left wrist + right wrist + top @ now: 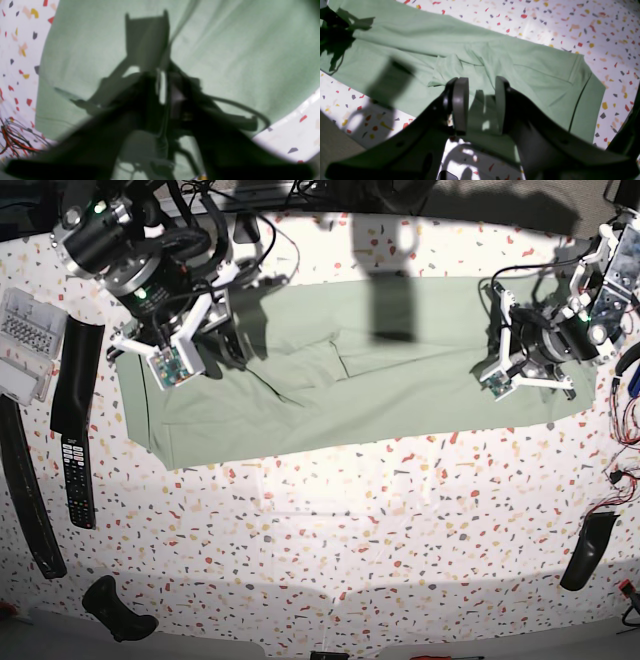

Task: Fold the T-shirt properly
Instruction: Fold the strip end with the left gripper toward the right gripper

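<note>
Folding half done: pale sage-green cotton T-shirt [350,390] lies as a long band across the speckled tabletop [330,530]; right pincer [477,105] spread, empty; left pincer [497,372] unclear; crosswise folds remain.

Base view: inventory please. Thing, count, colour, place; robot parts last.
T-shirt: one, pale sage green, lying as a long band across the upper middle of the table.
Table: one, white with coloured terrazzo flecks, fills the view.
Remote control: one, black, left edge.
Clear plastic box: one, transparent, far left.
Dark strap-like pieces: one along the left edge, one at lower right; what they are is unclear.
Wires: a bundle, red and black, right edge.
Right tool: one, black, open, over the shirt's left end.
Left tool: one, black, over the shirt's right end; opening unclear.
</note>
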Motion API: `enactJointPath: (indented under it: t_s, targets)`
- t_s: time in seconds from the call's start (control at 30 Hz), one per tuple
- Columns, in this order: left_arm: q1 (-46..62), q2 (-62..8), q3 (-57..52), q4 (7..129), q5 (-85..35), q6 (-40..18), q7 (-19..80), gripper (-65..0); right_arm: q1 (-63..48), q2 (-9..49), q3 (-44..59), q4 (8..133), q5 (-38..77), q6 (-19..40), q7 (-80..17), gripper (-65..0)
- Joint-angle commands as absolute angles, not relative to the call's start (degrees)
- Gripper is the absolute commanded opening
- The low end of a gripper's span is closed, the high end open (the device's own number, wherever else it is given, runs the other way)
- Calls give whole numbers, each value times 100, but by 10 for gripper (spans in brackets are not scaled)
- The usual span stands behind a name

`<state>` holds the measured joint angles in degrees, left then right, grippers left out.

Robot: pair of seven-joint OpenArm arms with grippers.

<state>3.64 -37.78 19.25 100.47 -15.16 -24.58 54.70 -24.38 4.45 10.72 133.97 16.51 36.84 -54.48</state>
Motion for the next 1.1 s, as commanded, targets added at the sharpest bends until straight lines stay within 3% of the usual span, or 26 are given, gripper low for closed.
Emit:
enactJointPath:
  t_s: [0.0,0.07,0.2,0.3,0.4,0.53,0.77,1.07]
  targets:
    - [301,-3861,1885,10130,-1503,-2458,5376,-356,-2414,458,1087,13500,1715,3636,-5315,-470]
    - [298,-3861,1885,10130,-1500,-2458,5369,-279,-2414,458,1087,13500,1715,3636,-5312,-470]
    - [270,-3861,1885,10136,-1500,-2283,5463,-263,-2405,458,1087,13500,1715,3636,-5286,-470]
    - [270,-3863,1881,10158,-1356,-1763,5411,-263,-2364,458,1087,13500,1715,3636,-5009,-470]
    - [270,-3863,1881,10202,-913,-886,5065,-263,-2349,456,1085,13242,1717,3594,-4252,-470]
    - [272,-3859,1881,10204,-384,-30,4873,-263,-2078,458,1085,12433,1686,3514,-4136,-470]
    - [338,-3859,1881,10095,-390,-1,4836,-263,-1352,458,1085,10648,1498,3516,-4230,-470]
    - [760,-3846,1881,10106,-456,-187,5295,-263,-1203,460,1087,10449,1503,3514,-4244,-470]
